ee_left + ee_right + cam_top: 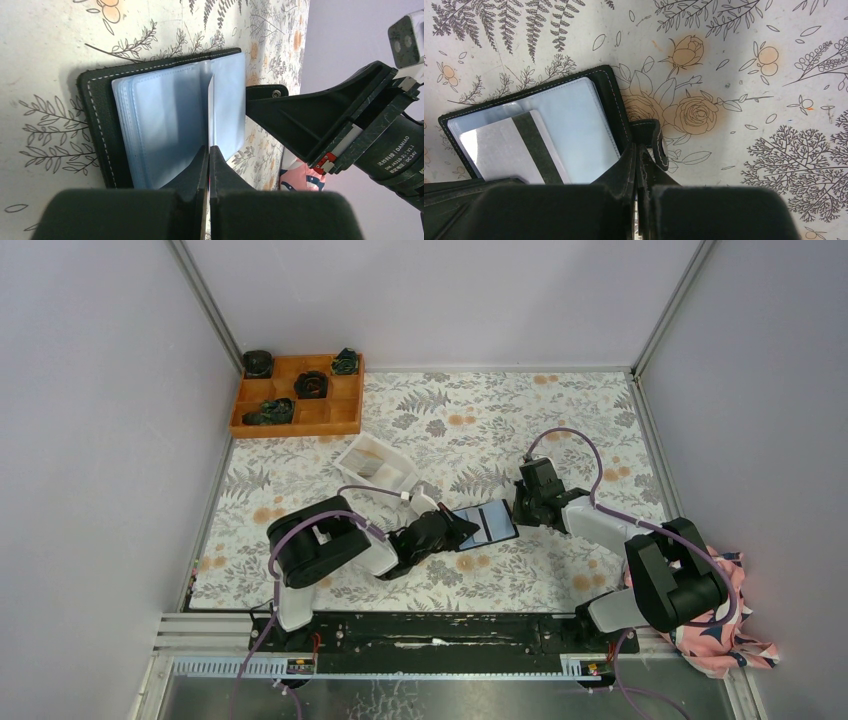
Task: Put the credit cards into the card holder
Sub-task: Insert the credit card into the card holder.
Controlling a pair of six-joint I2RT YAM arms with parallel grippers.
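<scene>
At centre of the overhead view the card holder lies open on the desk, its pale bluish sleeves facing up. The left fingers are pinched narrow on one whitish-grey credit card with a dark stripe. In the left wrist view this card shows edge-on, standing among the sleeves. From the right wrist view it seems part-way under a clear pocket, not seated. The right fingers are closed on the clasp tab at the holder's right edge, which looks like steadying it.

My reading is that the task is at an early or middle stage: one card is going in. No other card is plainly visible inside the sleeves. The white tray, just up and left of the holder, may hold more cards, but its contents are too small to tell.

The desk is covered with a pale cloth printed in grey ferns and orange flowers. An orange box with small dark items sits in the upper left corner. Plain lilac-grey walls in a metal frame close the space. A pink patterned cloth lies bunched at lower right, beside the right arm's base.
</scene>
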